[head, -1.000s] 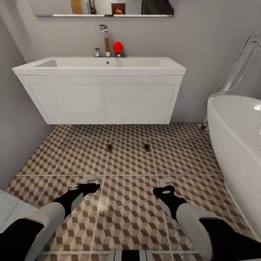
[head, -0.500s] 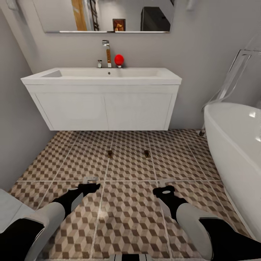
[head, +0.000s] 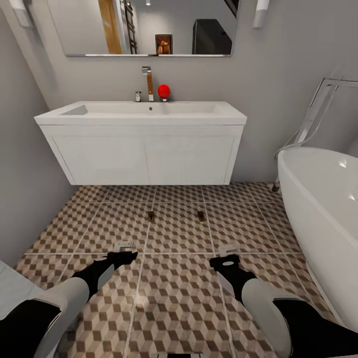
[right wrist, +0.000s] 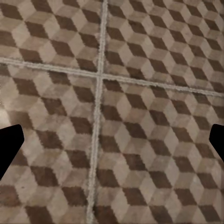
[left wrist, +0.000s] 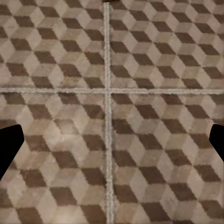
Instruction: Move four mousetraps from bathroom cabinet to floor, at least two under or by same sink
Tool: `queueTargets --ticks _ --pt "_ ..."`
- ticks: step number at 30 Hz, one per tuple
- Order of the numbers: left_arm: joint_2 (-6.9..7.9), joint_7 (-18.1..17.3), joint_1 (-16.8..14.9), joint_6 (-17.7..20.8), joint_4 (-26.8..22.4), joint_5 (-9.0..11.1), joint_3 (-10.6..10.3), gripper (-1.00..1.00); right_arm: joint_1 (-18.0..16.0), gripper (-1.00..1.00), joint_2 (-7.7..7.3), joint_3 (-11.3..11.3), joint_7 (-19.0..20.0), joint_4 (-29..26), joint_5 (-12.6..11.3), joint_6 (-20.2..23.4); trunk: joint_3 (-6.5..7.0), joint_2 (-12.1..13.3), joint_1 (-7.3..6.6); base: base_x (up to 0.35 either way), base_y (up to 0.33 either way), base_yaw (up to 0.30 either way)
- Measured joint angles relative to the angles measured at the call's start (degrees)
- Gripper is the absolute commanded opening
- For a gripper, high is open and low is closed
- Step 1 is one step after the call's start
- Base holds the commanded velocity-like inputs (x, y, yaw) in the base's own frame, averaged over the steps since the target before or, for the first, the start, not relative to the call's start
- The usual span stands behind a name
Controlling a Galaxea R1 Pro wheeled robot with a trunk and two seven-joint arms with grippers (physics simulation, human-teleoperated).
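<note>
Black fingertips (left wrist: 9,147) of the left gripper (head: 124,247) and right gripper (head: 228,250) stand spread apart, empty, above the bathroom floor (head: 174,298). Two mousetraps (head: 150,216) (head: 201,216) lie at twelve o'clock, near the white sink (head: 144,139).

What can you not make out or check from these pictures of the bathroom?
1. The two mousetraps on the floor, head view: too small to show detail.
2. The bathtub, head view: cut off by the right edge.
3. The space beneath the sink, head view: its rear part is hidden by the sink unit.
4. The left pincer and right pincer, wrist views: fingers cut off by the side edges.
</note>
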Motion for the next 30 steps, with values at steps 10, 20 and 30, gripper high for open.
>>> queueTargets --ticks 10,20,30 --pt "0.0 0.0 0.0 -0.1 0.0 0.0 0.0 1.0 0.0 1.0 0.05 0.0 -0.1 0.0 0.2 0.1 1.08 2.4 -1.32 0.0 0.0 0.0" --pt "0.0 0.0 0.0 -0.1 0.0 0.0 0.0 1.0 0.0 1.0 0.05 0.1 -0.2 0.0 0.2 0.0 1.08 2.4 -1.32 0.0 0.0 0.0" --pt "0.0 0.0 0.0 -0.2 0.0 0.0 0.0 1.0 0.0 1.0 0.04 0.1 -0.3 0.0 0.2 0.0 1.08 2.4 -1.32 0.0 0.0 0.0"
